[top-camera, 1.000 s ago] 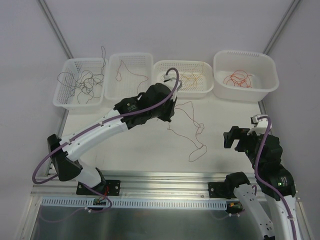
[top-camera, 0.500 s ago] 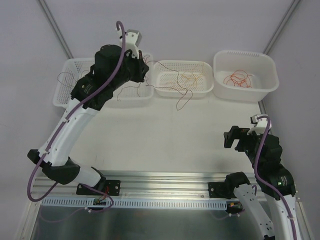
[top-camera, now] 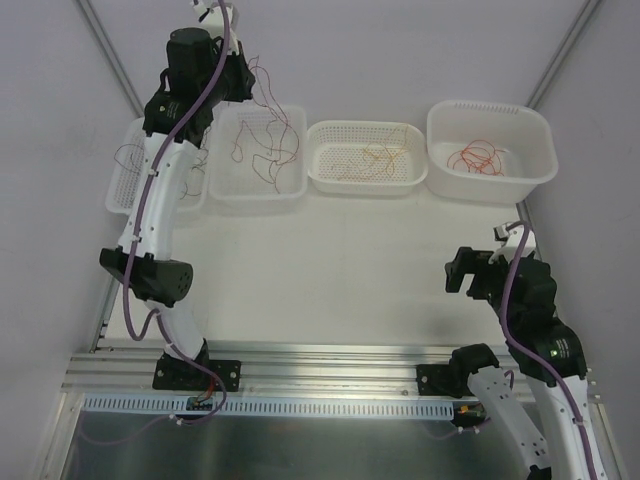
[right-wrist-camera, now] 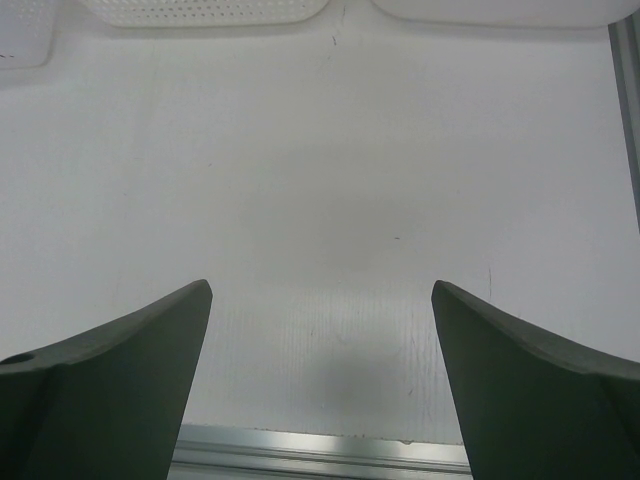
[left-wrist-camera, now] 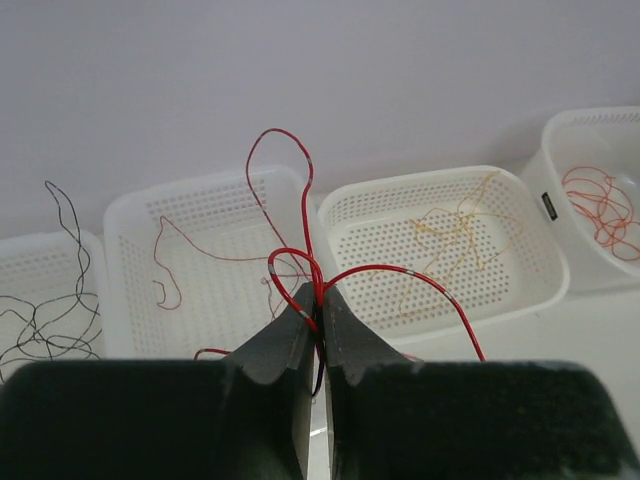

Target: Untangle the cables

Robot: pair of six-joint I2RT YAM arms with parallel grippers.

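Note:
My left gripper [top-camera: 240,75] is raised high at the back left, above the second basket [top-camera: 222,185]. It is shut on a dark red cable [top-camera: 268,100] that hangs down into that basket. In the left wrist view the jaws [left-wrist-camera: 318,302] are closed, and the red cable [left-wrist-camera: 400,269] loops up and out to the right. Another thin dark red wire [left-wrist-camera: 165,260] lies in the basket below. My right gripper [top-camera: 465,272] is open and empty well above the table at the right, its fingers wide apart [right-wrist-camera: 320,300].
Four white baskets stand in a row at the back. The far-left one [top-camera: 125,195] holds dark grey wires [left-wrist-camera: 50,310]. The third [top-camera: 365,182] holds orange-yellow wire [left-wrist-camera: 450,235]. The right tub [top-camera: 490,178] holds bright red wire [top-camera: 475,157]. A metal rail [top-camera: 330,360] runs along the near edge.
My left arm has swung up and to the left, carrying the dark red cable off the table to above the second basket. The right arm has barely moved.

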